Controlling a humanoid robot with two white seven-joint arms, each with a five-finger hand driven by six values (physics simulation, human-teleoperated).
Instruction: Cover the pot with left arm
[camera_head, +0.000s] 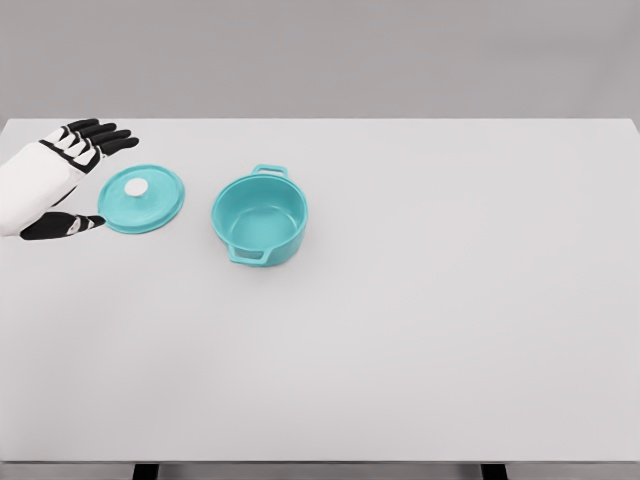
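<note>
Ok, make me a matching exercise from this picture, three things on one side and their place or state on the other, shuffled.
Things:
1. round teal lid with a white knob
2. teal two-handled pot
3. left hand

States:
A. uncovered and empty, near the middle of the white table
B. fingers spread, holding nothing
C. lying flat between the other two

Pairs: 1-C, 2-A, 3-B

lid (142, 198) left of pot (260, 216) (apart), both on table (420, 330)
</note>
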